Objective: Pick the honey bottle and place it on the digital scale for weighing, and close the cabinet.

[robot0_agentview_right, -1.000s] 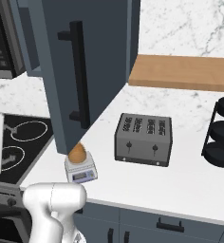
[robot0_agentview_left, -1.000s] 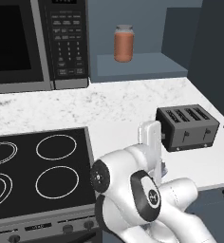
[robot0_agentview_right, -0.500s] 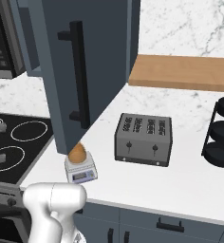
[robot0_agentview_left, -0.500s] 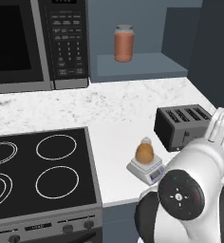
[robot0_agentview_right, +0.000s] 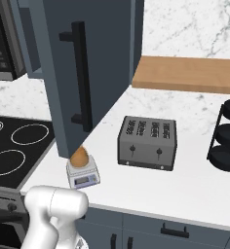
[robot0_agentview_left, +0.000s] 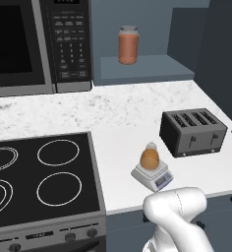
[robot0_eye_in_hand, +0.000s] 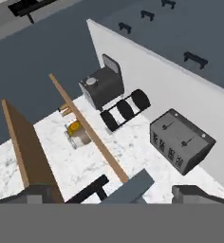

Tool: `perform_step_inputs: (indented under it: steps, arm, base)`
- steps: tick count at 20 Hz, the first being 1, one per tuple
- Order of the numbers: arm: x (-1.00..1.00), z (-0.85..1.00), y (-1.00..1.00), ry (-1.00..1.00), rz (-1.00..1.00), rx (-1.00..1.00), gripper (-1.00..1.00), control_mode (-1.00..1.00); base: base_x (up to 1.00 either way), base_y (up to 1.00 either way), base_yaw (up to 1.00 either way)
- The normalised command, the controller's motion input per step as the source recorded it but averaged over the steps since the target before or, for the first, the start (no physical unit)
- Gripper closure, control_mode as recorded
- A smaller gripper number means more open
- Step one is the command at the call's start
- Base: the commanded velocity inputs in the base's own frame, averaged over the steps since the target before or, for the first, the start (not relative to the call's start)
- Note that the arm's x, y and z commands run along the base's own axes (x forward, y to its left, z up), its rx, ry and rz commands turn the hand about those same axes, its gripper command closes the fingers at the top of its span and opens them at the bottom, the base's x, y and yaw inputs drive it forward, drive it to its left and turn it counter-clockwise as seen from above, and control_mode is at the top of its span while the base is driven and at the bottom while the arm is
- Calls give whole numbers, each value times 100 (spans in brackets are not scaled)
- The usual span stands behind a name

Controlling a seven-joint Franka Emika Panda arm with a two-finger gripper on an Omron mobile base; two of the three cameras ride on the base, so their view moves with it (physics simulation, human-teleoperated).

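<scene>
Swung back and out of most of the left base view since a second ago, the white arm [robot0_agentview_left: 179, 216] now holds its hand raised above the counter, its pincer spread wide and holding nothing. Just left of the black toaster [robot0_agentview_left: 192, 131], the honey bottle [robot0_agentview_left: 150, 157] stands upright on the digital scale [robot0_agentview_left: 153, 176]. Above the toaster, the cabinet [robot0_agentview_right: 87, 73] door hangs open, a reddish jar [robot0_agentview_left: 128, 45] inside

base views: flank counter, share toaster [robot0_agentview_left: 193, 132] | hand: rolled, overhead
</scene>
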Motion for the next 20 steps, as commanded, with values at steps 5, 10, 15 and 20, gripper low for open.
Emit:
perform_step_inputs:
  steps: [5,10,15,20]
  arm:
    - [-28,-65,-84,-80,5,44,-100,-100]
    - [96,-72,-58,-38,27,42,-100,-100]
    - [100,-50,-26,-20,25,21,-100,-100]
    - [100,-18,-3,-38,19,26,-100,-100]
  base:
    - [0,0,0]
    - [0,0,0]
    - [0,0,0]
    - [0,0,0]
